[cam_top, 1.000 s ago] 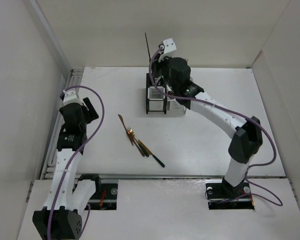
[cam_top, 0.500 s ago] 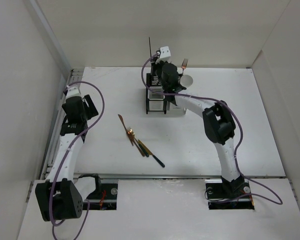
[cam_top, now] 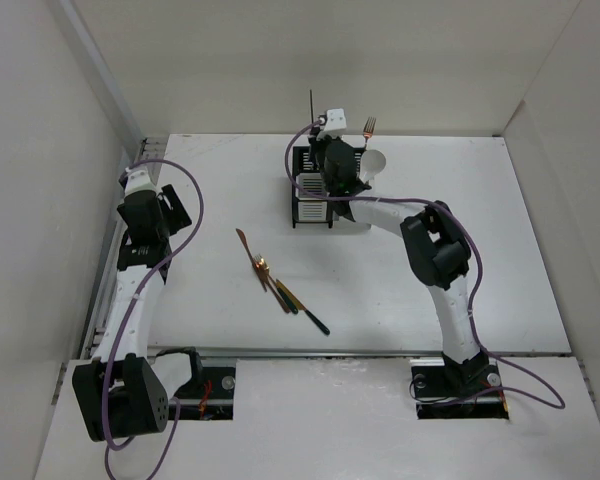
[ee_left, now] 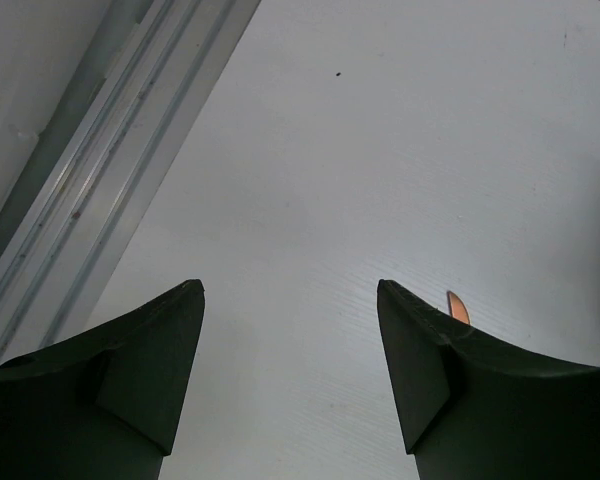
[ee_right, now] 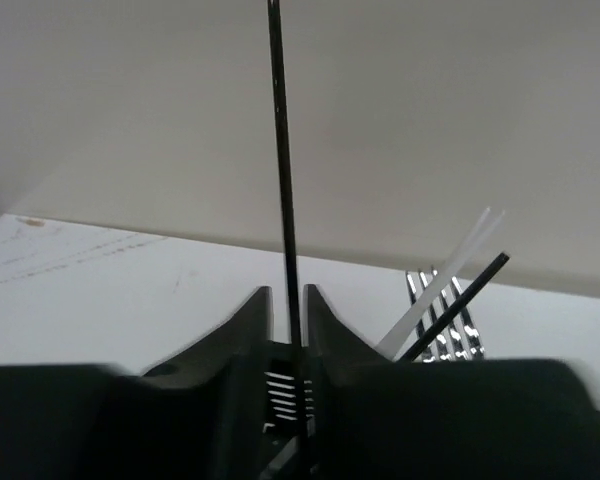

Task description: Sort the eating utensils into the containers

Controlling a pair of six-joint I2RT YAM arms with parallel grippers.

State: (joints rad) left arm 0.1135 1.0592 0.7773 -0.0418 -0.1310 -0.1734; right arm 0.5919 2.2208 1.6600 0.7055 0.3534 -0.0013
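Observation:
My right gripper is opening around a thin black chopstick, which stands upright over the joined containers at the back of the table. In the right wrist view the chopstick stands between the slightly parted fingers. A white chopstick, a black chopstick and silver fork tines rise from the container behind. Loose utensils lie mid-table: a copper piece, a brown spoon and black-handled pieces. My left gripper is open and empty at the far left.
A fork and a white spoon stick out of the container beside my right arm. A metal rail runs along the table's left edge. A copper tip shows beside my left gripper's right finger. White walls enclose the table.
My right gripper has shifted the black chopstick right and lowered it over the containers, its arm folding upright. My left arm has drawn back slightly toward the left rail.

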